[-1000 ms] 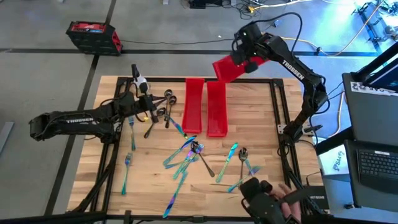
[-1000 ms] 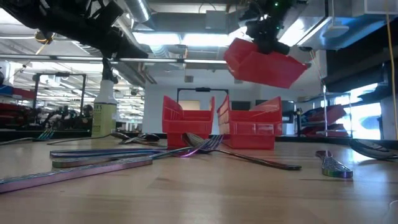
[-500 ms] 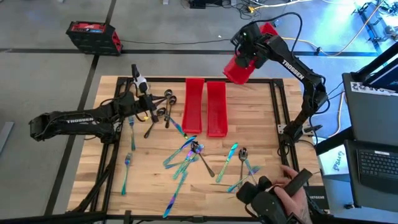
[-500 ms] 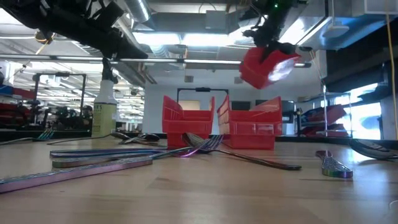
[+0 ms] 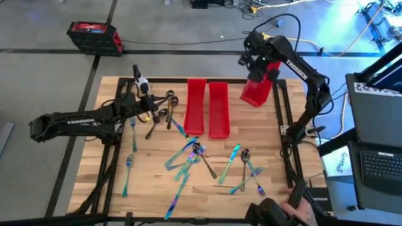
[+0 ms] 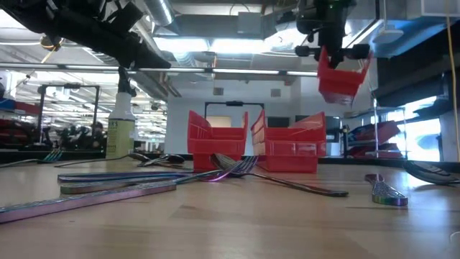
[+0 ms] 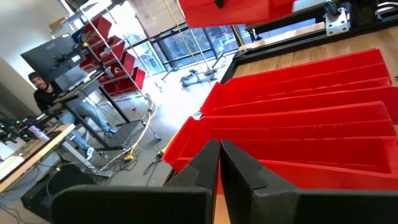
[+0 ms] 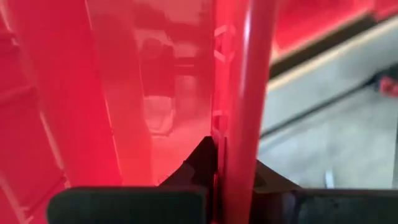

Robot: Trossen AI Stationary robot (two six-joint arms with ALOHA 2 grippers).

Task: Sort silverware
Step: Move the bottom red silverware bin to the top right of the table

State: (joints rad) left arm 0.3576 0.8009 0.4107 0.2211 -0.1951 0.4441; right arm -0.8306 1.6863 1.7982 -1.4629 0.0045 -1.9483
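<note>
Iridescent forks, spoons and knives (image 5: 190, 155) lie scattered on the near half of the wooden table. More lie at the left (image 5: 128, 164), and dark spoons (image 5: 164, 107) sit by the left arm. My right gripper (image 5: 258, 64) is high over the far right corner, shut on a third red bin (image 5: 256, 89), which also shows in the low view (image 6: 339, 73). My left gripper (image 5: 151, 113) hovers over the dark spoons, fingers shut (image 7: 219, 163), facing the two red bins on the table. My right gripper pinches a wall of the red bin at its upper rim (image 8: 239, 124), one finger inside the bin and one outside. It comes from above. The bin is lifted clear of the table and hangs below the fingers, seen end-on in the low view.
Two long red bins (image 5: 195, 107) (image 5: 218, 108) lie side by side at the far middle of the table. A spray bottle (image 5: 139, 80) stands at the far left. A person's hand with a dark device (image 5: 284, 212) is at the near right edge. Bare wood lies near the right edge.
My right gripper has swung toward the table's right edge and turned the held red bin. The bin was broadside and tilted over the far edge. It now hangs end-on and slightly lower by the right corner. The person's hand at the near edge has drawn back.
</note>
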